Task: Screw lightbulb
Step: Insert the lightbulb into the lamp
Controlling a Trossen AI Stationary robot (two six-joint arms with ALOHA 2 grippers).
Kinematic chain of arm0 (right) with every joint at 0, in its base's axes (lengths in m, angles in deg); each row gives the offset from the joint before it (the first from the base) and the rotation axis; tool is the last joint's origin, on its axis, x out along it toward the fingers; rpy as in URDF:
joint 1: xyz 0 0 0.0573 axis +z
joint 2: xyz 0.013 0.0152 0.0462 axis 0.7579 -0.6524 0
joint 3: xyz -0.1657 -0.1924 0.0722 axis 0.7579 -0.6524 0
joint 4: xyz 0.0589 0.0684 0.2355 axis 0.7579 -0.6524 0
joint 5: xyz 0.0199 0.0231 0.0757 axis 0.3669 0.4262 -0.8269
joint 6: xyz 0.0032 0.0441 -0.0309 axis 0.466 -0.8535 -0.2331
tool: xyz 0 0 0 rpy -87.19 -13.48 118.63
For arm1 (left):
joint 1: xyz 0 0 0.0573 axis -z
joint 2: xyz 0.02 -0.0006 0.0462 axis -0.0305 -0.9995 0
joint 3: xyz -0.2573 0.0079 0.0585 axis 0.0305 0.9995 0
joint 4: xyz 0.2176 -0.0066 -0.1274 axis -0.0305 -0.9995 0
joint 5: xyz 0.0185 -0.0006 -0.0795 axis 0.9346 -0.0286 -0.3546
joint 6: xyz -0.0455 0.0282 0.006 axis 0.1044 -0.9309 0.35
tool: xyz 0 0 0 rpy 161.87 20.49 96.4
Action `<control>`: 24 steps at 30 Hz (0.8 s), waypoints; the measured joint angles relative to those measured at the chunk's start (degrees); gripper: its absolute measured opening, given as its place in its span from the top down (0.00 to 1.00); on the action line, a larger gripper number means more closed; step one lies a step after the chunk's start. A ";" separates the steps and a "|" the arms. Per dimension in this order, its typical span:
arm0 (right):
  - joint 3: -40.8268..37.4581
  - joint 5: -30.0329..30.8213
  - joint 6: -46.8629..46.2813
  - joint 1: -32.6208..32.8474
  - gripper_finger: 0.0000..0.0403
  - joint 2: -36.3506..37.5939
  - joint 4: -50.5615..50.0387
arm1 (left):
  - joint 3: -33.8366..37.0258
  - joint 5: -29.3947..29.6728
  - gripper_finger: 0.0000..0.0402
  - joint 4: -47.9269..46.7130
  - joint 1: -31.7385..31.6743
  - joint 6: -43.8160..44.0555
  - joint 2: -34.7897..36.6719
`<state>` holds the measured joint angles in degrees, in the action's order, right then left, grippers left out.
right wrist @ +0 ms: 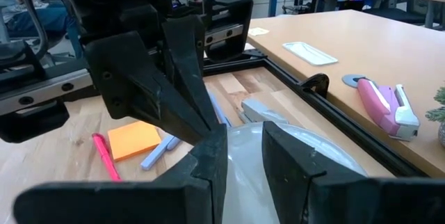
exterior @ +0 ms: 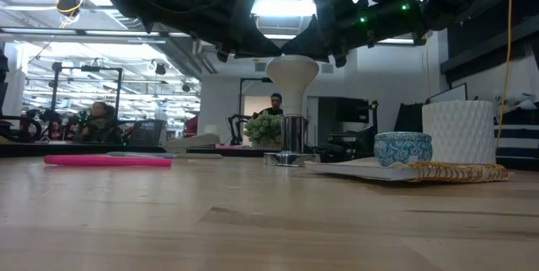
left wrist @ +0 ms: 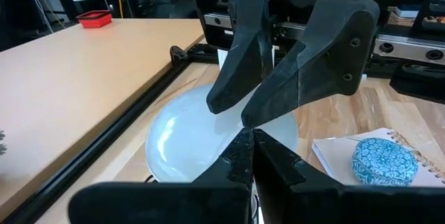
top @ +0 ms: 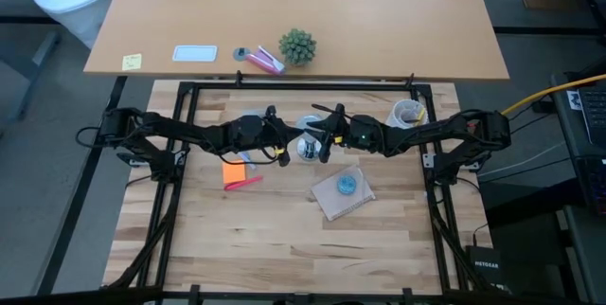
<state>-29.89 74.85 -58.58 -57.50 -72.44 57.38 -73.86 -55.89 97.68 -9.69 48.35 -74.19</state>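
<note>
Left gripper (top: 282,144), fingers pressed together with nothing between them, sits just left of the lightbulb (exterior: 292,75). The bulb stands upright mid-table, base in the metal socket (exterior: 292,139). Right gripper (top: 322,139) pinches the globe from above. Frosted glass looks light, smooth, slippery and fragile; I'd hold gently around the widest part and twist without squeezing.

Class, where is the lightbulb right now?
In the low view, the lightbulb stands upright on the metal socket at table centre, its globe under both grippers, left of the notebook.
</note>
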 joint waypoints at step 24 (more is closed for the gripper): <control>-0.15 -0.07 0.59 -0.04 0.78 0.89 3.20 | 0.02 0.10 1.00 -0.57 0.02 -0.01 -0.02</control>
<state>-30.04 74.79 -57.98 -57.55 -71.55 60.58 -73.84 -55.79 97.11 -9.67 48.35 -74.21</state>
